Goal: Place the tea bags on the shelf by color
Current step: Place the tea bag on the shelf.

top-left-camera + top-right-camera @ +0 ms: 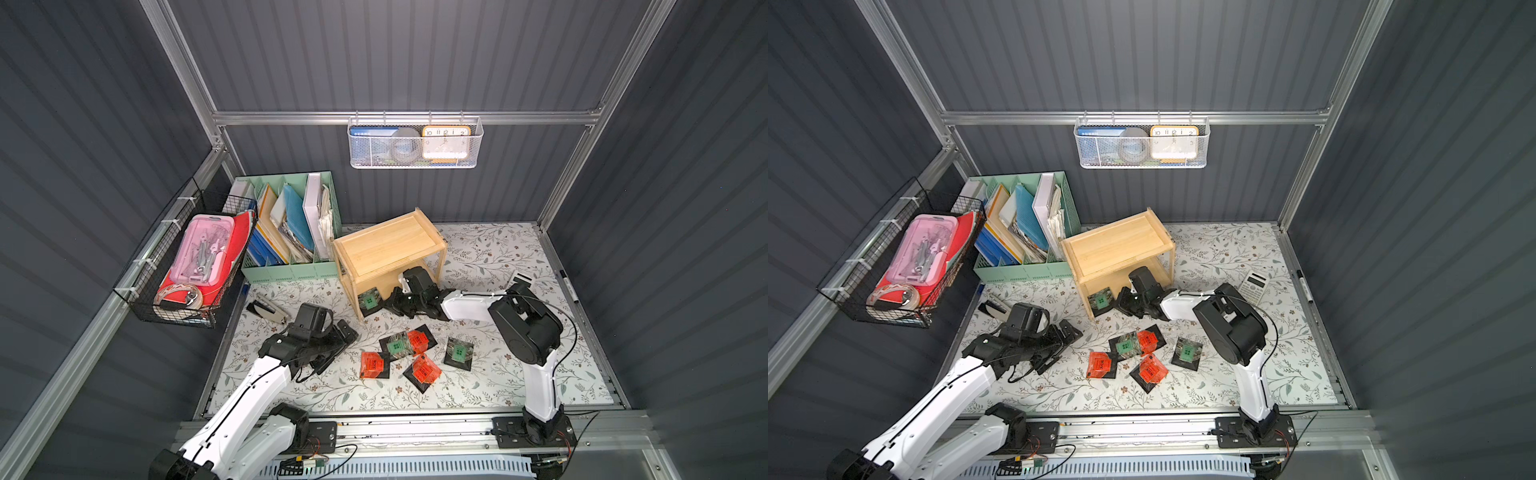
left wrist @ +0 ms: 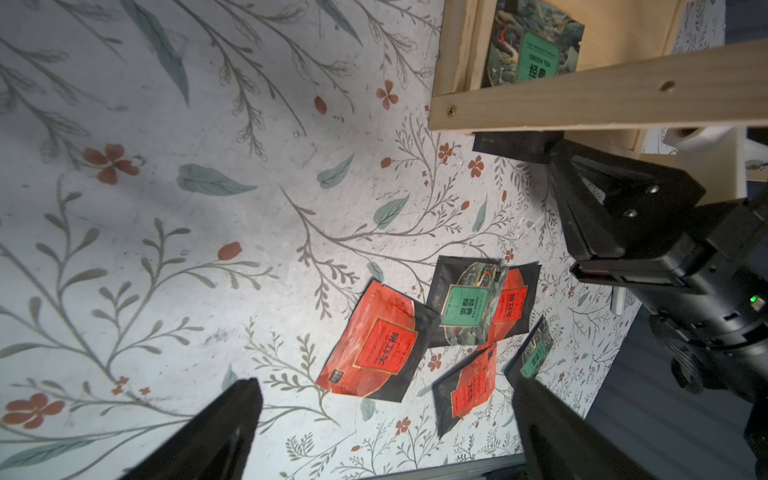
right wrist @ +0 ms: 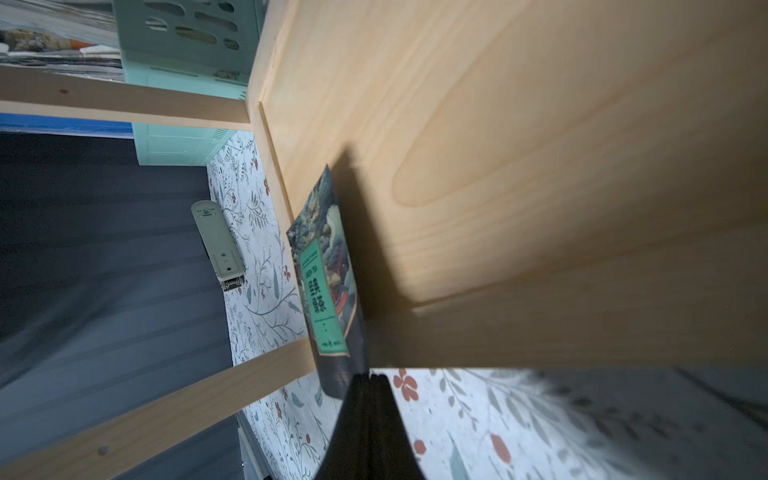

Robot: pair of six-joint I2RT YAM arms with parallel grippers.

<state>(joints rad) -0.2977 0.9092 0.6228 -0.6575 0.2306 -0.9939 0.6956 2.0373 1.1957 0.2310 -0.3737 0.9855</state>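
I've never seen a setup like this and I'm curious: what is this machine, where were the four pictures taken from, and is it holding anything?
These are two white-and-black robot arms fixed at the front of a flowered table, each ending in a two-fingered claw. Two pictures look down on the whole scene from above, side by side; the other two come from a small camera on each arm's wrist. The right claw is shut and seems to pinch the edge of a green tea bag lying on the lower board of the wooden shelf. The left claw is open and holds nothing. On the table lie five more: three orange packets and two green packets. A mint-green file holder stands beside the shelf.
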